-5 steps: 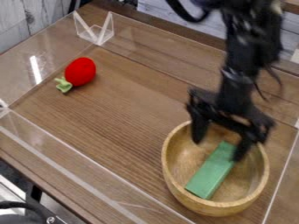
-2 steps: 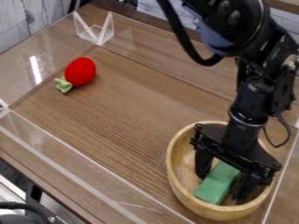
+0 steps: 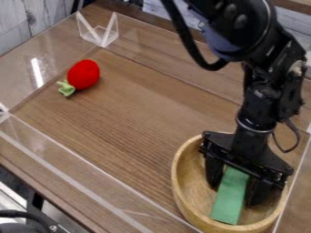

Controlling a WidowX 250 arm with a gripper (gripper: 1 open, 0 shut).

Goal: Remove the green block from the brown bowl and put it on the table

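Note:
The brown bowl [image 3: 192, 195] sits at the lower right of the table [image 3: 134, 109]. Inside it lies the green block [image 3: 231, 200], a flat bright green bar running from the bowl's middle toward its near rim. My gripper [image 3: 245, 177] points straight down into the bowl, open, its two black fingers standing on either side of the block's upper end. The block's far end is hidden behind the fingers. I cannot tell whether the fingers touch the block.
A red round toy with a green stem [image 3: 80, 75] lies at the left of the table. Low clear plastic walls [image 3: 49, 150] border the table. A clear plastic piece [image 3: 97, 32] stands at the back left corner. The black arm [image 3: 261, 55] rises at the right.
The gripper has sunk into the bowl, staying open, so its fingers now straddle the green block's upper end. The block lies more lengthwise toward the near rim.

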